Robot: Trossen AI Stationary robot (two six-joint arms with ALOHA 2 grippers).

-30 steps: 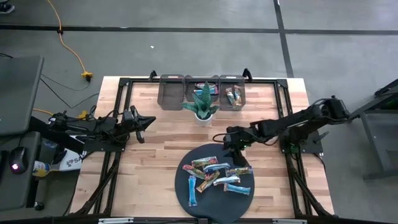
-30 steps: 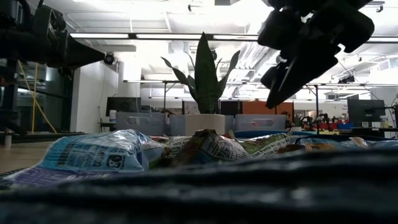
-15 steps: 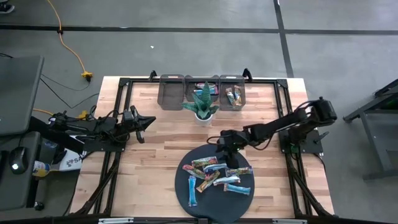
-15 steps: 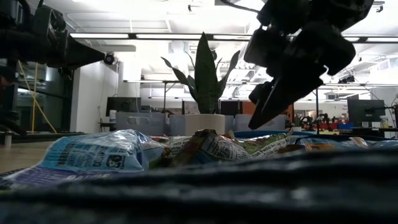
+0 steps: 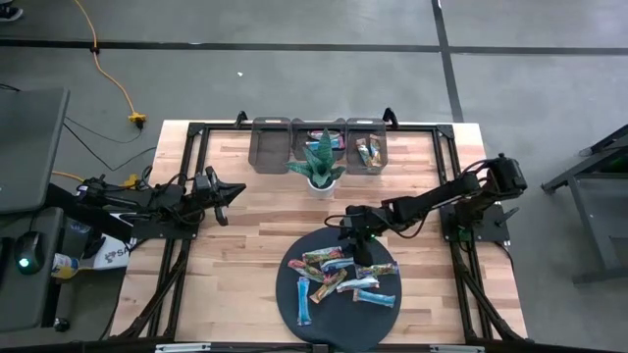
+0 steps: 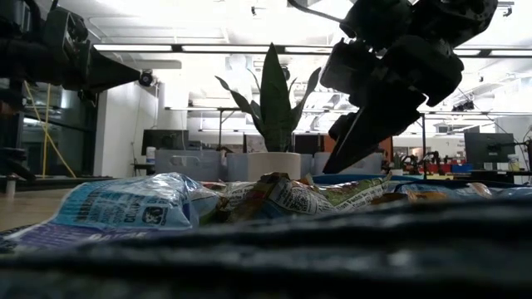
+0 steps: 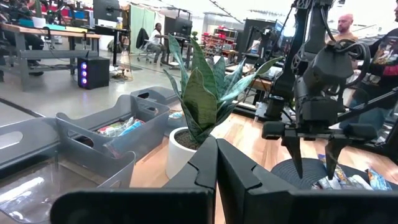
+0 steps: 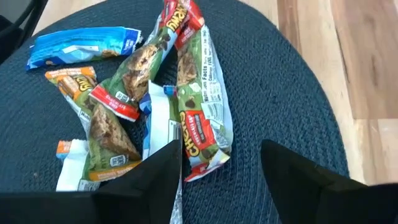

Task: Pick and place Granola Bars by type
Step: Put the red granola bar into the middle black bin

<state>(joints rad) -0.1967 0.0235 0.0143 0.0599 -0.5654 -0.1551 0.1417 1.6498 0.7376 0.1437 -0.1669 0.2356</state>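
Note:
Several granola bars [image 5: 340,275] in blue, green, orange and white wrappers lie in a loose heap on a round dark mat [image 5: 294,319]. My right gripper [image 5: 357,245] hangs open, slanting down over the mat's far edge. In the right wrist view its fingers [image 8: 155,180] stand on either side of the near end of a green bar with a red label [image 8: 200,118], touching nothing. My left gripper [image 5: 235,192] waits shut and level at the table's left, pointing right.
A potted plant [image 5: 319,162] in a white pot stands at the back centre. Behind it is a row of three grey bins [image 5: 272,144]; the middle one and the right one [image 5: 367,149] hold bars. Bare wood lies left and right of the mat.
My right gripper has come down and moved a little toward the table's left and near edge, closer to the bars on the mat. The bars have not moved.

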